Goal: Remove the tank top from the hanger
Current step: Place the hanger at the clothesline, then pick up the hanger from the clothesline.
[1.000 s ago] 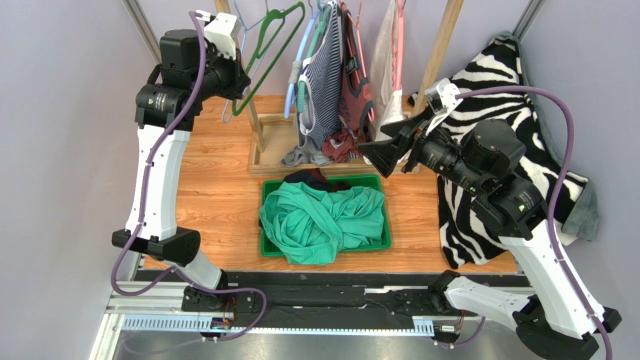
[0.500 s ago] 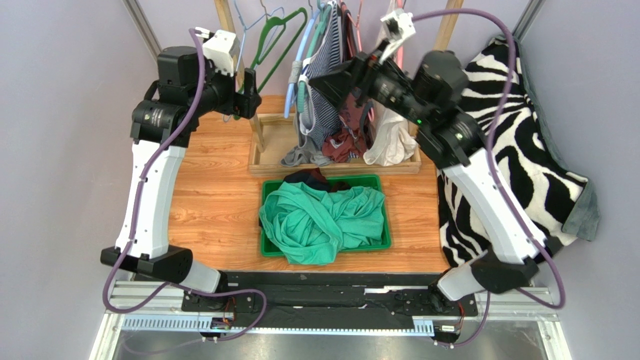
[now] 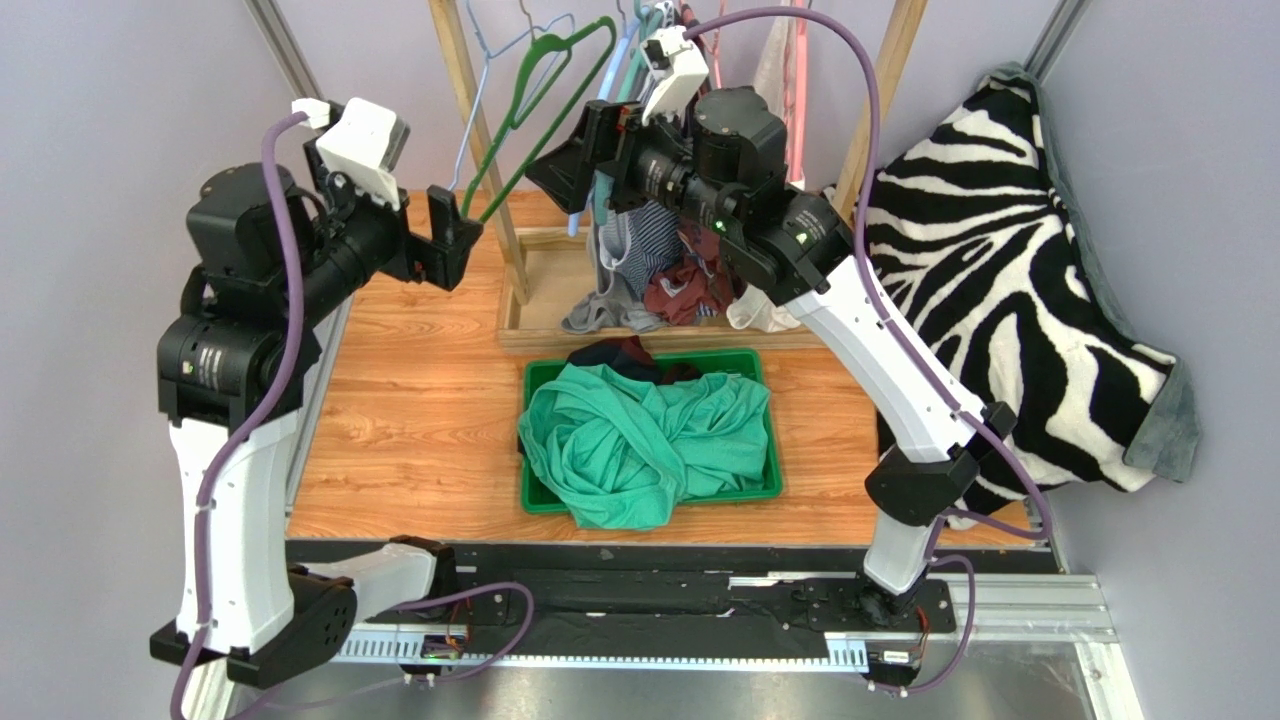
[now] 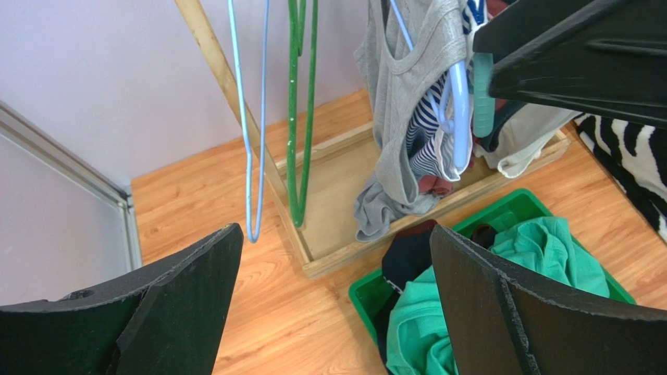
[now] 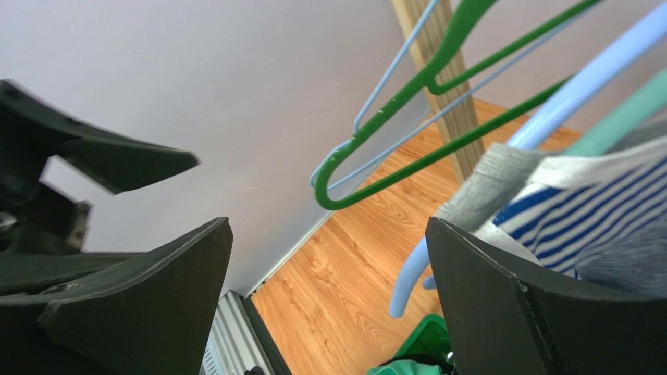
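Tank top [image 4: 391,94], grey and limp, drapes a blue hanger [image 4: 462,117]; left gripper [image 4: 335,234] and right gripper [image 5: 329,226] both spread

Light is bright, even and soft in all 3 views; the table [image 3: 421,393] carries only faint, fuzzy shadows around what stands on it. In both wrist views my jaws are near-black shapes along the bottom edge, with little detail. The close hangers [image 5: 587,84] at upper right of the right wrist view are slightly blurred.
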{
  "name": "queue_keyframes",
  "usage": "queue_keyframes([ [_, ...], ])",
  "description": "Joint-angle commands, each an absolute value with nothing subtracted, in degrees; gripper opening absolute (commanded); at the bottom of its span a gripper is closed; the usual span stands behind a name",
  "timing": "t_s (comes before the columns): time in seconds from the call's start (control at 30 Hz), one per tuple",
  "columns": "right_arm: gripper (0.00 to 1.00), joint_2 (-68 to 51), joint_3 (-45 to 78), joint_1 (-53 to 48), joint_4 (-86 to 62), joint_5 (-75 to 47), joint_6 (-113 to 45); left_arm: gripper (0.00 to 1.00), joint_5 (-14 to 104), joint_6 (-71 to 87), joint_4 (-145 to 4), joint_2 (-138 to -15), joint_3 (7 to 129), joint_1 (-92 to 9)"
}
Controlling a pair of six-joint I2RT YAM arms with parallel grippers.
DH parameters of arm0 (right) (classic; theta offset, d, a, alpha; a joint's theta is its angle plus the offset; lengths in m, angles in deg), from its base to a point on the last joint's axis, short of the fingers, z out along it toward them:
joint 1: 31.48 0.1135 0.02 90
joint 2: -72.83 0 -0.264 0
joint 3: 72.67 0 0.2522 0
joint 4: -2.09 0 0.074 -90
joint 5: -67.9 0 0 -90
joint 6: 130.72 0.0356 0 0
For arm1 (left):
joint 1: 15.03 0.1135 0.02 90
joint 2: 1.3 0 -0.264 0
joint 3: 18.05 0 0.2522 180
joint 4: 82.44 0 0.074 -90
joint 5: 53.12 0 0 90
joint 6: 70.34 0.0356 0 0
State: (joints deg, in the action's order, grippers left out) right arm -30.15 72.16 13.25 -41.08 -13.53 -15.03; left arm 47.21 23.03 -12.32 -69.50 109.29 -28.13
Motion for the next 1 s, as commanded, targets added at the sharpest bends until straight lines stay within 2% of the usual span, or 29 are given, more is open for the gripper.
queue_keyframes([
  [0.0, 1.00, -28.86, 76.17, 14.83, -49.35, -27.89, -15.93, 0.98, 47.52, 25.72, -13.22, -67.31, 108.56, -27.95],
  [0.13, 1.00, -28.86, 77.14, 14.31, -53.85, -33.35, -17.08, 0.98, 46.82, 26.07, -13.30, -66.08, 108.65, -27.95],
  [0.37, 1.00, -24.83, 73.73, 8.86, -57.56, -34.49, -14.96, 0.99, 45.93, 27.21, -13.57, -62.56, 106.81, -27.95],
  [0.47, 1.00, -20.27, 71.44, 11.04, -51.79, -34.67, -16.63, 0.99, 45.49, 27.92, -13.83, -60.98, 105.58, -27.95],
  [0.57, 1.00, -18.84, 69.15, 18.59, -43.61, -34.85, -22.77, 0.99, 45.49, 28.10, -13.83, -60.54, 104.87, -27.95],
  [0.77, 1.00, -28.50, 79.43, 23.36, -43.42, -29.67, -22.88, 0.99, 44.97, 28.27, -13.83, -59.66, 104.08, -27.95],
  [0.93, 1.00, -26.75, 63.29, 23.45, -26.11, -30.89, -19.19, 0.99, 44.35, 28.27, -13.83, -58.52, 103.46, -27.95],
  [0.97, 1.00, -27.36, 63.43, 23.45, -25.13, -31.07, -17.88, 0.99, 44.35, 28.18, -13.83, -58.43, 103.38, -27.95],
])
